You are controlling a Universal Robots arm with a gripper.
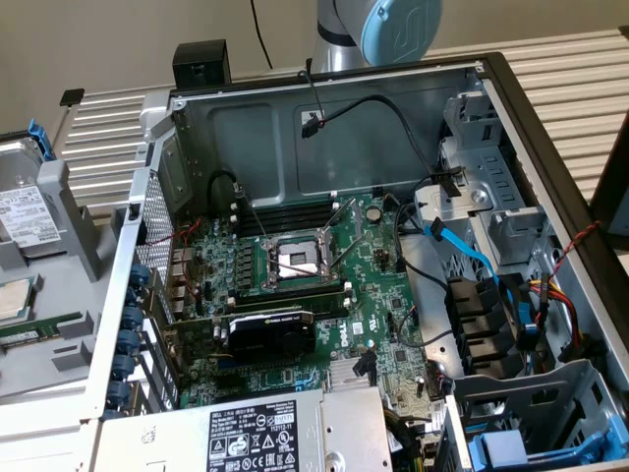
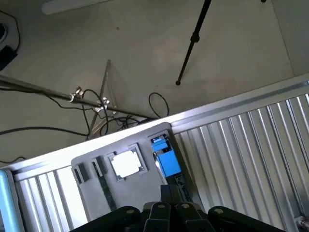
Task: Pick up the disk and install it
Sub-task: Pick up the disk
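The disk (image 1: 18, 211) lies at the exterior view's far left on a grey tray (image 1: 69, 265). It is a silver drive with a white label, and a blue carrier tab (image 1: 39, 138) sticks up at its far end. In the wrist view, the blue carrier (image 2: 166, 158) sits on the same tray (image 2: 140, 188), just beyond my gripper (image 2: 170, 193). The black fingers are shut together with nothing between them, well above the tray. The arm's blue joint (image 1: 398, 25) shows behind the open computer case (image 1: 324, 128).
The case holds a motherboard (image 1: 295, 265), a graphics card (image 1: 270, 334), a labelled power supply (image 1: 260, 433), loose cables (image 1: 472, 251) and grey drive bays (image 1: 491, 197). A square CPU chip (image 2: 128, 163) and a memory stick (image 1: 34, 329) share the tray. A tripod (image 2: 190, 43) stands on the floor.
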